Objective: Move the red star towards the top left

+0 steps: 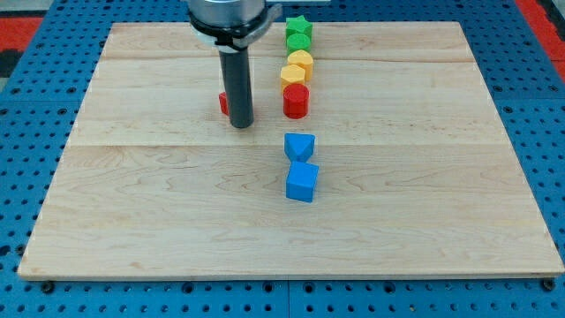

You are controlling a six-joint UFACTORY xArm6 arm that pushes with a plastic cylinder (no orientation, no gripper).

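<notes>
The red star (224, 103) lies on the wooden board (159, 203), mostly hidden behind my rod; only its left edge shows. My tip (241, 125) rests on the board just in front of and to the right of the star, touching or nearly touching it. A red cylinder (296, 101) stands to the star's right.
A column runs down the view's centre: a green star (299, 26), a green block (298, 41), two yellow blocks (299, 62) (294, 76), then the red cylinder. Below are a blue block (299, 146) and a blue cube (302, 182). The board sits on blue pegboard.
</notes>
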